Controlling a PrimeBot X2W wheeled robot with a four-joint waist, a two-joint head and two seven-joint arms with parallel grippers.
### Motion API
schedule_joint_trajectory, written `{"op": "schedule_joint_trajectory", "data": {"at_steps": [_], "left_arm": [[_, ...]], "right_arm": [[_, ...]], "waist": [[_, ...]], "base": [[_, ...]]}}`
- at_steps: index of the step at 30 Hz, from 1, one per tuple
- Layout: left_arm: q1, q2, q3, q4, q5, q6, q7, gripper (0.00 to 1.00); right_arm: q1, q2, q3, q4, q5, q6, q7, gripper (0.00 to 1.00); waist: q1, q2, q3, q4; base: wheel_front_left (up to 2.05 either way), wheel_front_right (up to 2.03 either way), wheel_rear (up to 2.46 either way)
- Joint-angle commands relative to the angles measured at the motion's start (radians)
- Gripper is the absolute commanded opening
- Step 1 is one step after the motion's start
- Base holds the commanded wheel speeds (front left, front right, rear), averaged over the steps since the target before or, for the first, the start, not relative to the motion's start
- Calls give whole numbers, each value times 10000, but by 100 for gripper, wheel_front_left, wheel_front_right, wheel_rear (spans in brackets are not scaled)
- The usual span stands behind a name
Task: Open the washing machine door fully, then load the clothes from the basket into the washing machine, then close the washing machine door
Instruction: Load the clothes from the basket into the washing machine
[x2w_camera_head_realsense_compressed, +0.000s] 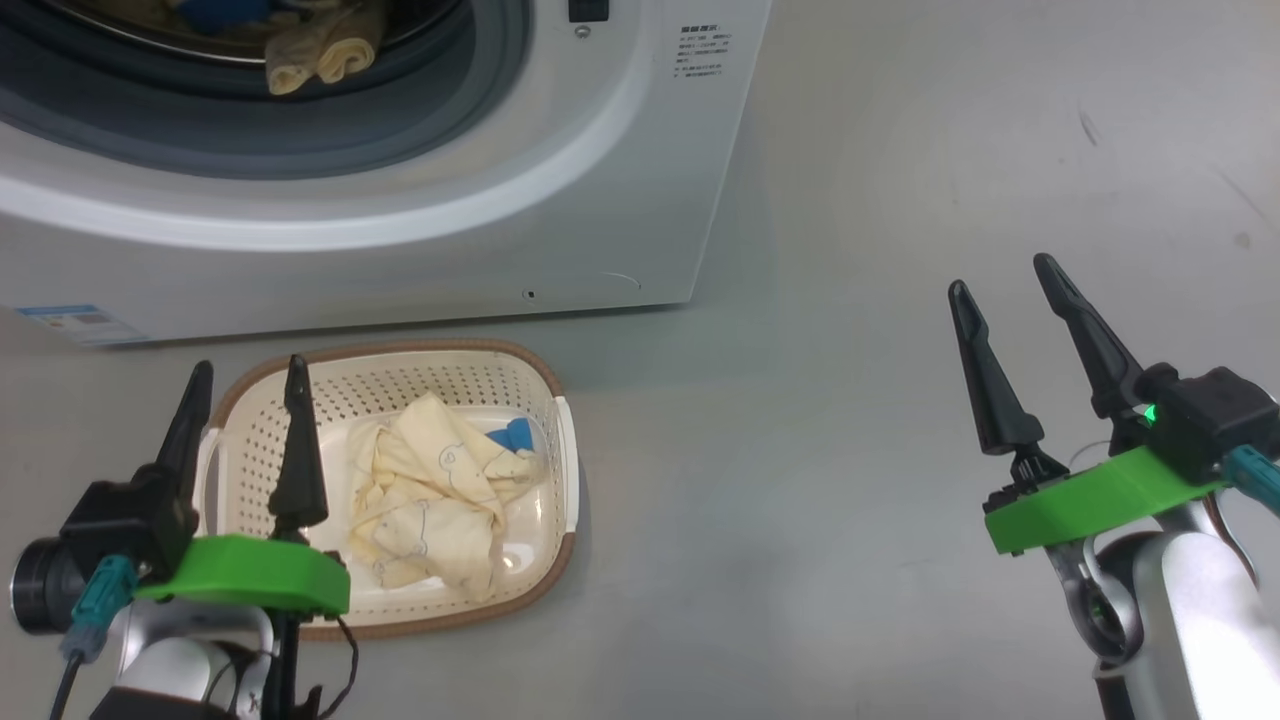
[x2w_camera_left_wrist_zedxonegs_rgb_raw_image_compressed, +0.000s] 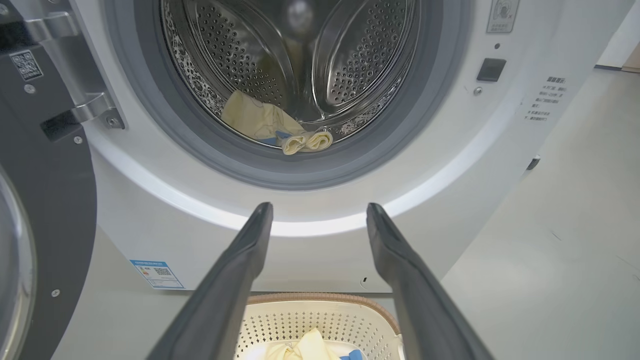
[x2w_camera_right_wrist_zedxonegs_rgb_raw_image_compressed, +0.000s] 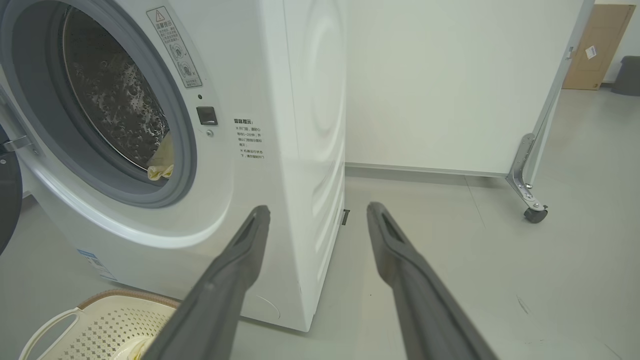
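Head view looks down on the basket, a cream plastic tub with perforated walls and a brown rim, sitting on the grey floor just in front of the washing machine. In it lie the clothes: a crumpled pale yellow garment with faint outline drawings and a blue patch. It looks light, limp and easily bunched. I'd judge a pinch on the raised fold near its middle would lift it best, since a grab at an edge may let it trail and catch the rim.

The left gripper hovers above the basket's left side, its two long dark fingers spread wide with nothing between them. The right gripper hangs over bare floor well to the right, equally wide and empty.

From the left wrist, the glossy black washing machine door stands swung open at the left. Another cream piece rests in the perforated steel drum, with a rolled end at the lip just above the grey rubber gasket.
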Motion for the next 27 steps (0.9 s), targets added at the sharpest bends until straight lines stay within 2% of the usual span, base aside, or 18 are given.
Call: {"op": "schedule_joint_trajectory", "data": {"at_steps": [1,6,12,19,27], "left_arm": [[-453,316,426,-339,-25,2207,39,100],[-1010,514,416,-152,5,2106,383,100],[-2348,1083,364,405,178,1741,1151,100],[-4148,1920,356,1246,80,920,2421,100],[-5945,3263,-32,2342,712,12,3808,100]], "right_arm": [[-17,-5,203,-361,15,-29,30,100],[-174,5,275,-352,145,-29,-47,100],[-518,13,482,-161,373,-29,-259,100],[-977,16,842,254,907,-29,-607,100],[-1401,17,1168,805,1528,-29,-832,100]], "waist": [[0,0,109,-37],[0,0,552,-200],[0,0,1258,-583],[0,0,2045,-1239],[0,0,2716,-2008]], "base": [[0,0,0],[0,0,0],[0,0,0],[0,0,0],[0,0,0]]}}
